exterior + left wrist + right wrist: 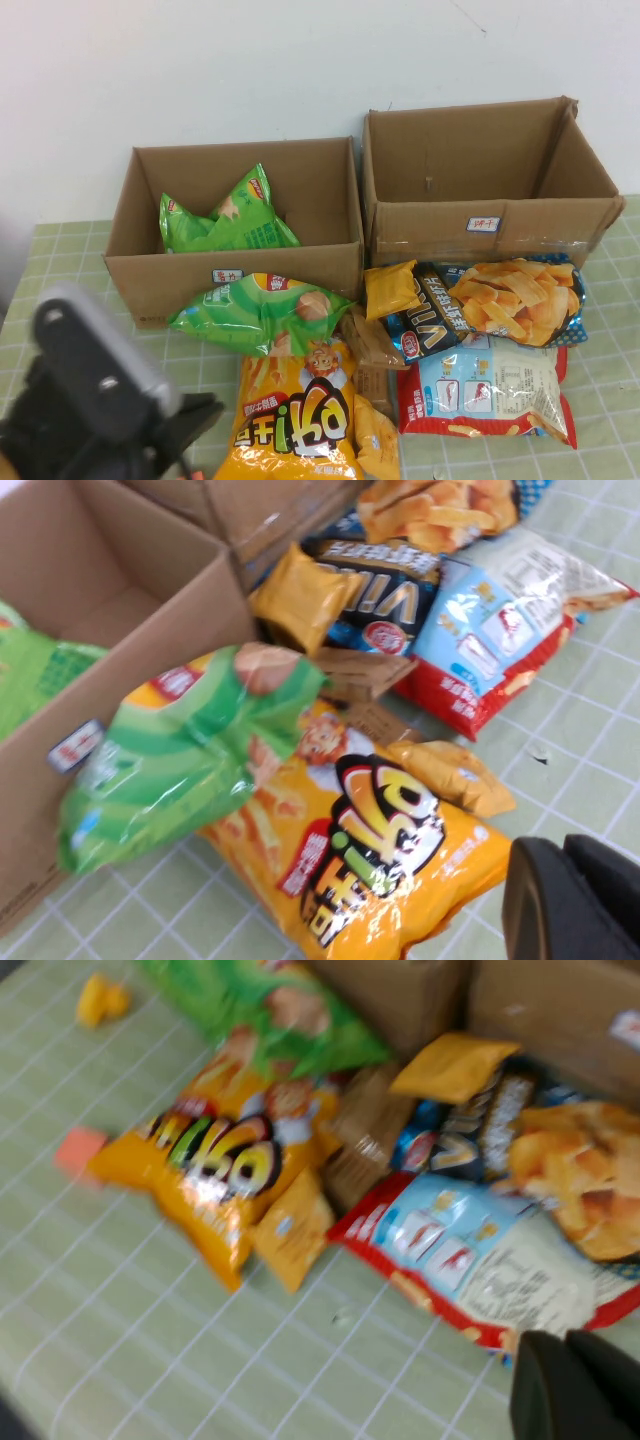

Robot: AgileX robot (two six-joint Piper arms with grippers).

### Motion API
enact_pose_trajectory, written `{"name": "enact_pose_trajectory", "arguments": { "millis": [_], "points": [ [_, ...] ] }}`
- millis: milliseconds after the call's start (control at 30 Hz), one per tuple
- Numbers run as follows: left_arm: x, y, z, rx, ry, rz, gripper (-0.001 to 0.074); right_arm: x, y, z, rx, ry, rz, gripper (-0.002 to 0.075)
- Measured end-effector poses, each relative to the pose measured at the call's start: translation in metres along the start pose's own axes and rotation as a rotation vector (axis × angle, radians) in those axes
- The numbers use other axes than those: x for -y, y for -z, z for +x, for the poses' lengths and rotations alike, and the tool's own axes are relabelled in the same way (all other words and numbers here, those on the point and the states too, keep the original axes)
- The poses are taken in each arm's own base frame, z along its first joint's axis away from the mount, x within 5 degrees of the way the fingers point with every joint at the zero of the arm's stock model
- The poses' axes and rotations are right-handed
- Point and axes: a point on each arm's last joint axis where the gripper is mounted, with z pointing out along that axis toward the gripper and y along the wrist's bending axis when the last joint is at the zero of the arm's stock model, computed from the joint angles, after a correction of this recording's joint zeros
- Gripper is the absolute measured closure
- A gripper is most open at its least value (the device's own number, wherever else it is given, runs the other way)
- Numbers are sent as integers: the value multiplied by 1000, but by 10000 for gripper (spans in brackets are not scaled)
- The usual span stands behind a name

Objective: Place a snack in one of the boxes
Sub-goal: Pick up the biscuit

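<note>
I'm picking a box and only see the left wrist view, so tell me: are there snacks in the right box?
Observer: The high view shows no snack inside the right box.
Operator: Where's the right gripper?
Observer: Out of the high view; its wrist view puts the right gripper beside the red-and-blue bag.
Operator: And the left gripper?
Observer: The left gripper is at the table's front left, short of the yellow bag.

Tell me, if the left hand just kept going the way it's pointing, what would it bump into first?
Probably the big orange snack bag, which lies directly ahead of the left hand in its wrist view. The green chip bag lies beyond. Depth is unclear.
</note>
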Motion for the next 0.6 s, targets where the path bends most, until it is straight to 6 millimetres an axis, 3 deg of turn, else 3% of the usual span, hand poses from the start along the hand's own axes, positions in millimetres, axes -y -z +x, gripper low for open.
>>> {"name": "enact_pose_trajectory", "arguments": {
  "millis": [133, 367, 600],
  "points": [
    [-3, 15, 17, 34, 42, -27, 735, 5, -9, -17, -70, 72, -77, 728],
    [-6, 28, 51, 88, 158, -62, 735, -11, -27, -25, -177, 277, -161, 728],
    [-12, 32, 51, 142, 196, -118, 735, -31, -63, -36, -292, 448, -180, 728]
  ]
}}
